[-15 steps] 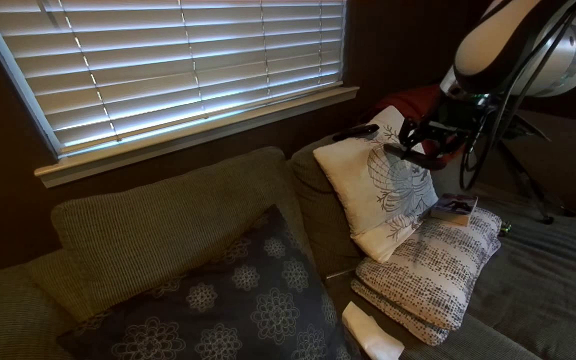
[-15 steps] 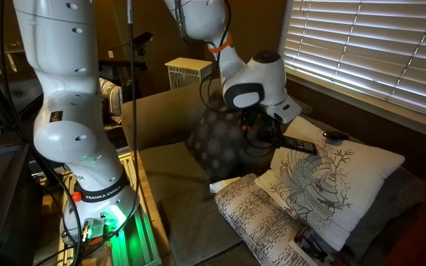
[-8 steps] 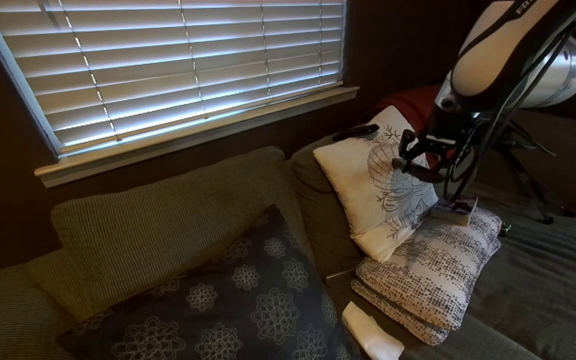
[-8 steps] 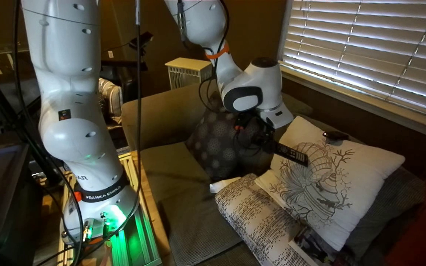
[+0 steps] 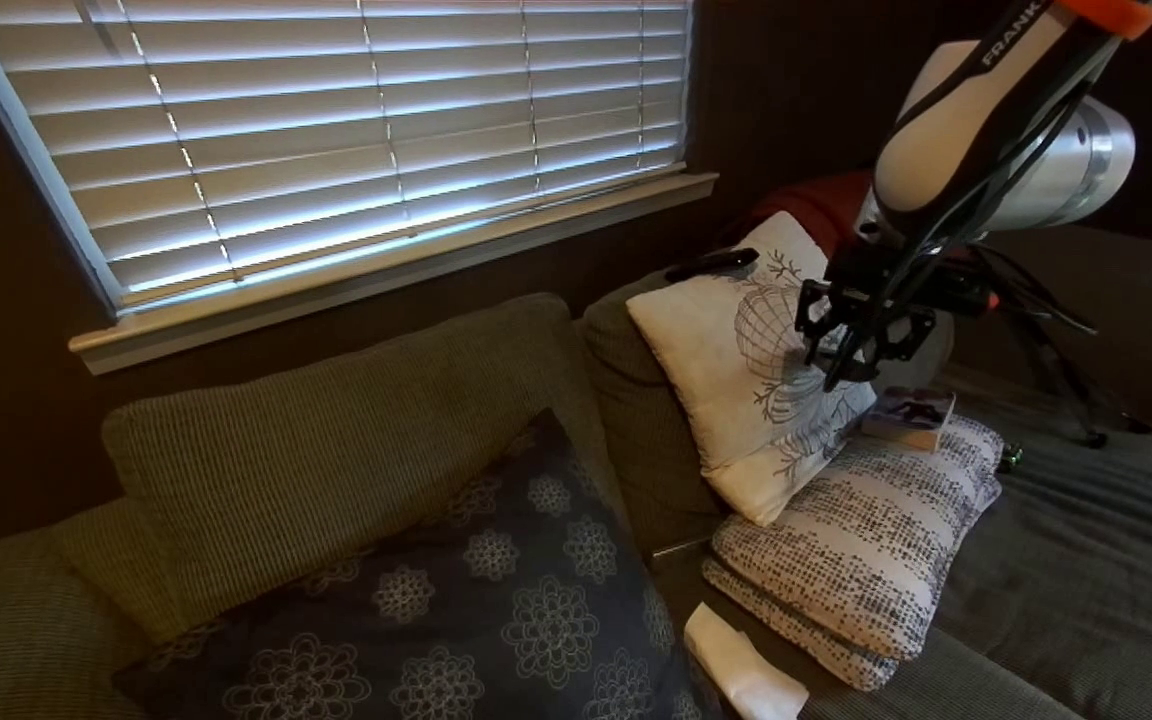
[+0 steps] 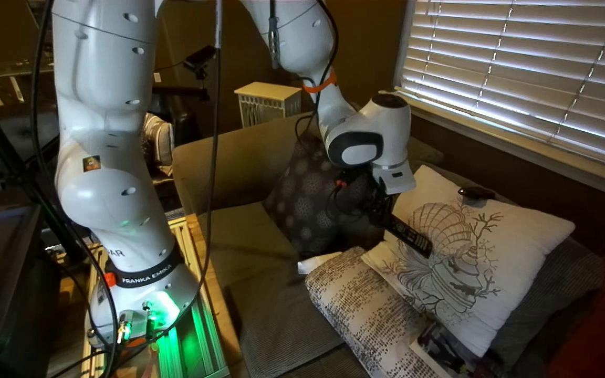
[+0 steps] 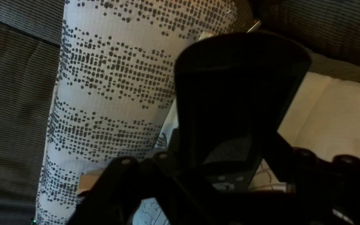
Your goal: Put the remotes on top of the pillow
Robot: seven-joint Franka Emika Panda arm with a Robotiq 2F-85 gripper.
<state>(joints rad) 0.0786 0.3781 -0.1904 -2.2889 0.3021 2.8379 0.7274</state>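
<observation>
My gripper (image 6: 382, 208) is shut on a slim black remote (image 6: 410, 237), holding it tilted, free end down, in front of the white leaf-motif pillow. In the wrist view the held remote (image 7: 239, 93) is a large dark shape. In an exterior view my gripper (image 5: 851, 345) hides most of it. The second remote (image 6: 476, 193) lies at the top edge of the white pillow, and it also shows in an exterior view (image 5: 712, 264). The grey-and-cream banded pillow (image 5: 851, 540) lies flat, folded, on the seat below my gripper; it also shows in the wrist view (image 7: 114, 72).
The white pillow (image 6: 512, 231) leans on the sofa back behind the gripper. A book (image 5: 908, 418) lies on the banded pillow's far end. A white cloth (image 5: 741, 665) and the dark grey cushion (image 5: 456, 600) are beside it. The window sill (image 5: 396, 265) runs behind.
My gripper has moved lower and turned, still holding the remote. The remote's free end has swung downward, tilting more steeply. The second remote and the pillows have not moved.
</observation>
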